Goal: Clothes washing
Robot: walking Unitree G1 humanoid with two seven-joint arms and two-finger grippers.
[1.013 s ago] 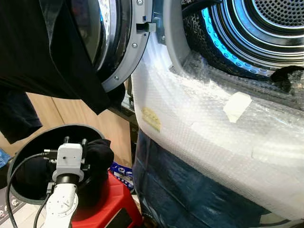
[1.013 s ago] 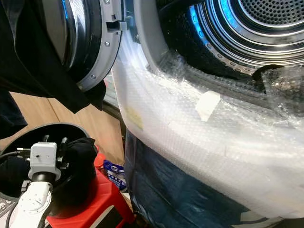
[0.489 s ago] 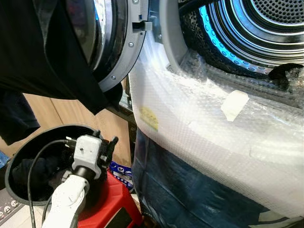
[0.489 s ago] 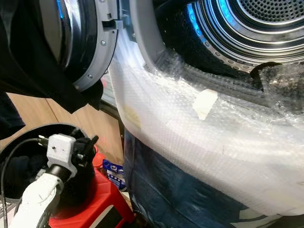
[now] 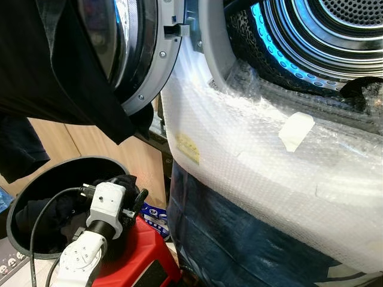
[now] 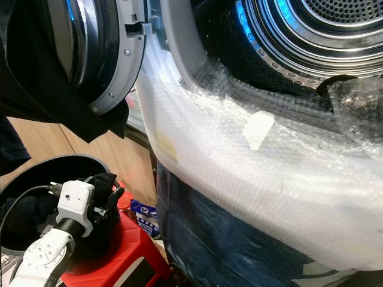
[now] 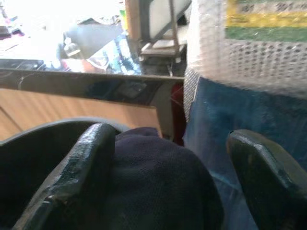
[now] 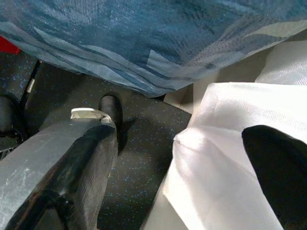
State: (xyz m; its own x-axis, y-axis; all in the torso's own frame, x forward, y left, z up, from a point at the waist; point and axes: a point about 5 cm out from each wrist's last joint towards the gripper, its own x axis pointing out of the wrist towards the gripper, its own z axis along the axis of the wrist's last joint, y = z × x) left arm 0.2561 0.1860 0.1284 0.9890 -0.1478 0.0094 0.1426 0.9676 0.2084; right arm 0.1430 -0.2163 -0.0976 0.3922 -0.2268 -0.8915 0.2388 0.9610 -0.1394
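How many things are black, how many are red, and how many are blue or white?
Black: 3 - the bucket, the dark clothes inside it, the black garment hanging over the washer door
Red: 1 - the container beside the bucket
Blue: 1 - the blue sheet on the washer front
White: 1 - the bubble wrap
Total: 6
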